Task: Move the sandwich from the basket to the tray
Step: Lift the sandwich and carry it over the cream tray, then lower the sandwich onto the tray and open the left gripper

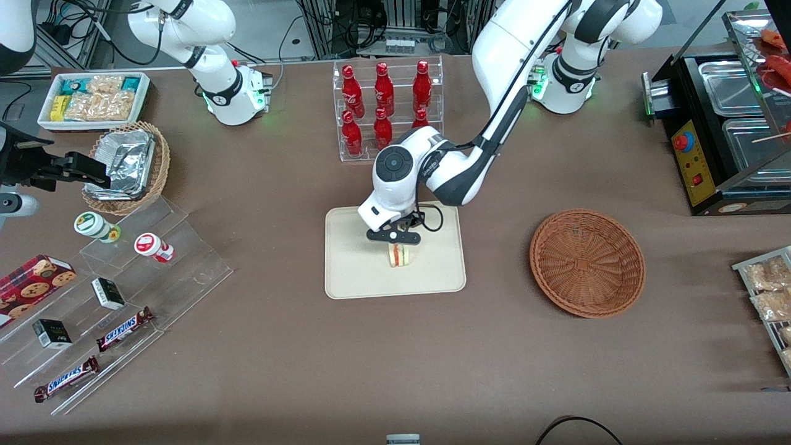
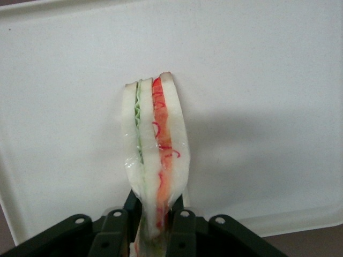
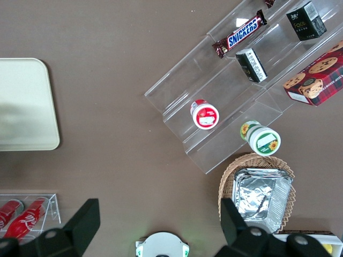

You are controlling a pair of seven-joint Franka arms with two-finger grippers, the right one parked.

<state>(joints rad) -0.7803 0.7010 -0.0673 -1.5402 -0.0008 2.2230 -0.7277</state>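
Sandwich (image 1: 400, 254) stands upright on the tray (image 1: 355, 272), pinched in the end effector (image 1: 395, 240); the basket (image 1: 587, 262) sits well apart on the desk (image 1: 395, 358).

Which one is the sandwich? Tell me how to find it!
Find the cream tray in the middle of the brown table, in front of the rack of red bottles. Over it, the gripper pinches the sandwich: the only white bread wedge with red and green stripes.

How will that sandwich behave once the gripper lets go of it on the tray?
Probably soft: the sandwich bulges where the gripper pinches it. It stands on edge above the tray, so it may well tip over. Its glossy surface suggests some slipperiness.
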